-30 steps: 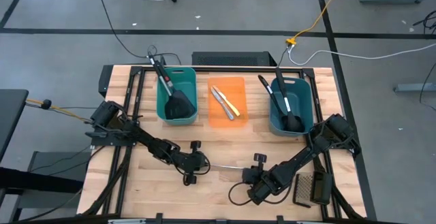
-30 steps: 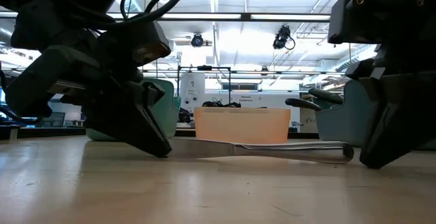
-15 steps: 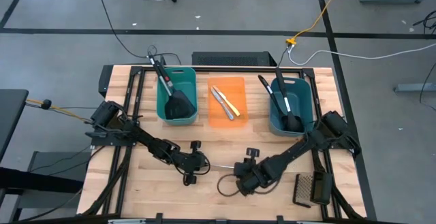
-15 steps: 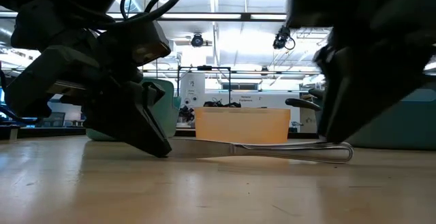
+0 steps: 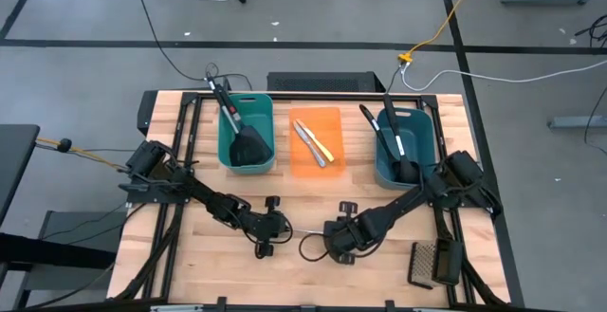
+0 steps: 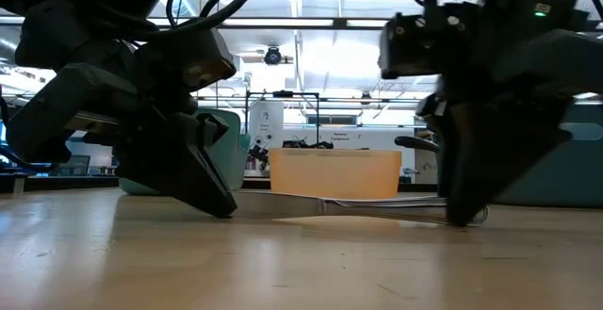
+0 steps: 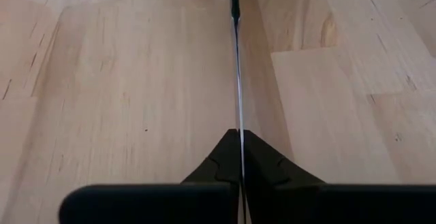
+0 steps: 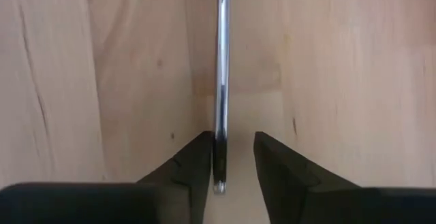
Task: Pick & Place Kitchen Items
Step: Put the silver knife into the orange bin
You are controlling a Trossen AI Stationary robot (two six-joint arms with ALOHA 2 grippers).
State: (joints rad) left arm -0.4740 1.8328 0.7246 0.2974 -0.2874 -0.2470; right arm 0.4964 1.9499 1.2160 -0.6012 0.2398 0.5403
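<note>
- Already sorted: one black slotted spatula (image 5: 248,144) in the teal tub (image 5: 228,157), two small table knives (image 5: 313,142) in the orange tub (image 5: 331,118), black long-handled ladles (image 5: 398,146) in the blue tub (image 5: 429,134).
- Still out on the wooden tabletop (image 5: 303,193): a thin silver utensil (image 5: 305,233) lying flat at the front middle, between the two arms; from the low view, a slim steel shaft resting along the wood in front of the orange tub.
- Also out: a metal grater, near the front right corner, apart from both arms.
- Left end effector (image 5: 275,239) low on the tabletop, fingers pinched fully together on one end of the silver utensil; in the left wrist view the shaft runs straight out from between the shut fingers (image 7: 221,166).
- Right end effector (image 5: 334,247) down at the utensil's other end, fingers partly apart and straddling the rounded steel tip (image 8: 219,163); one finger close against the shaft, the other clear of it, so no firm grip there as far as visible.
- Judged progress: well along, most items binned; silver utensil mid-handling between the arms, likely bound for the orange tub; front-right grater untouched and left for afterwards.
</note>
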